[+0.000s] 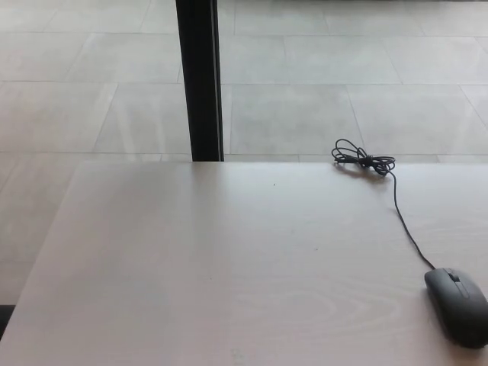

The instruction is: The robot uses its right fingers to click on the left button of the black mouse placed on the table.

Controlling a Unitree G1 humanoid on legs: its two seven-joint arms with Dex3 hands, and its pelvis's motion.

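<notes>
Mouse point(459, 306) sits at the lower right of the frame, black, on the pale worktop point(213, 274), its nose with the two buttons and wheel turned toward the upper left. Neither hand shows anywhere in the head view, so whether they are open or closed cannot be told. To click well, the right hand should probably come in from the lower right edge, lower one fingertip onto the button left of the wheel, and press straight down without nudging the body sideways. Beyond it, the cable point(404, 221) runs up to a bundled coil point(364, 159) near the worktop's far edge; farther still, tiled floor point(320, 84) and a dark post point(200, 76).
</notes>
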